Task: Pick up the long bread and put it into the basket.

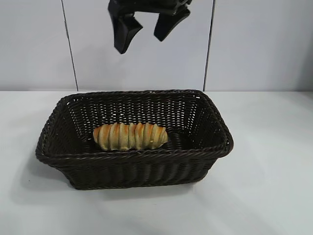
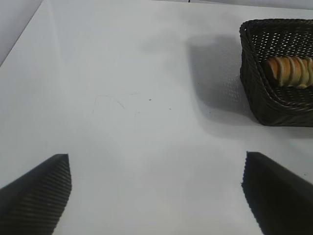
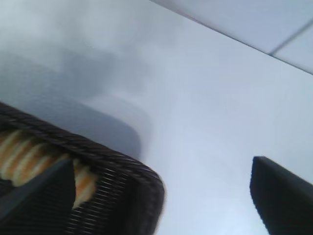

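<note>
High over the far rim of the basket [image 1: 132, 155], hanging in front of the pale wall [image 1: 259, 44] and pointing steeply down: that is how finding the right gripper [image 1: 142, 43] in the exterior view. Keeping its two dark fingers [image 1: 122, 36] spread wide, holding nothing, well clear of the wicker below.

Seeing the long bread [image 1: 130, 136] lying inside the basket, resting on the woven floor close against the near wall, running lengthwise along the basket's long side, a little left of the middle. Showing its orange-brown ridges crosswise, with golden-tan crust between them. Touching no finger of either arm.

Noting the basket sitting flat on the white table [image 1: 274, 186], long side facing the exterior camera, throwing a soft shadow to its left.

Looking through the right wrist camera: catching one rounded corner of the braided rim [image 3: 112, 156] close by, with an end of the loaf [image 3: 24, 152] just behind it, inside. Framing both with the same parted fingers [image 3: 283, 196], one of them overlapping the bread in that view, only passing in front.

Looking through the left wrist camera: finding the left gripper [image 2: 156, 196] hovering over bare tabletop [image 2: 122, 98], well apart from the basket [image 2: 254, 93], fingers [image 2: 39, 196] splayed wide and clasping nothing. Glimpsing the bread [image 2: 291, 71] farther off, inside the wicker walls.
</note>
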You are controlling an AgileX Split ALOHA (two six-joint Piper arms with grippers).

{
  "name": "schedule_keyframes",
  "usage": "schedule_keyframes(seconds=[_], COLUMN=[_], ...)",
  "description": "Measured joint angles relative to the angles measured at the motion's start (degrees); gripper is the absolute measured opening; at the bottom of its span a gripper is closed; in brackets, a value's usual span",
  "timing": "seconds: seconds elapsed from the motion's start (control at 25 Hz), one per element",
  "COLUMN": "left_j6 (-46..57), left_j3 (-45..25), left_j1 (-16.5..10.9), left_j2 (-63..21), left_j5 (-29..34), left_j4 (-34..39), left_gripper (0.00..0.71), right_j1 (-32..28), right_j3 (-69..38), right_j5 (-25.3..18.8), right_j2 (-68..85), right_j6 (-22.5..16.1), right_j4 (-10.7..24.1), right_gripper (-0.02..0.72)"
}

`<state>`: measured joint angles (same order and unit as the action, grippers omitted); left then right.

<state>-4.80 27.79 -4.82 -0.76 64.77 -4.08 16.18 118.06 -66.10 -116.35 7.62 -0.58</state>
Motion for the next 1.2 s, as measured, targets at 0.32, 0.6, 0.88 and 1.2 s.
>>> schedule_keyframes(seconds=[0.32,0.6,0.88,1.2], left_j6=[0.0,0.0,0.0,0.0], left_j3=[0.0,0.0,0.0,0.0], left_j1=[0.0,0.0,0.0,0.0], left_j2=[0.0,0.0,0.0,0.0], left_j5=[0.0,0.0,0.0,0.0], left_j4=[0.0,0.0,0.0,0.0], left_gripper=[0.687,0.687,0.687,0.687], right_j1=[-15.6,-28.9,-36.4,-36.6], right_j3=[0.0,0.0,-1.0,-10.9], right_j5=[-3.4,-5.0,-5.6,-6.3], right_j2=[0.1,4.9,18.7,38.9], right_j6=[0.0,2.0,2.7,2.6], right_j4=[0.6,-5.1,-7.5,-9.4], right_gripper=[0.695,0.695,0.695,0.695])
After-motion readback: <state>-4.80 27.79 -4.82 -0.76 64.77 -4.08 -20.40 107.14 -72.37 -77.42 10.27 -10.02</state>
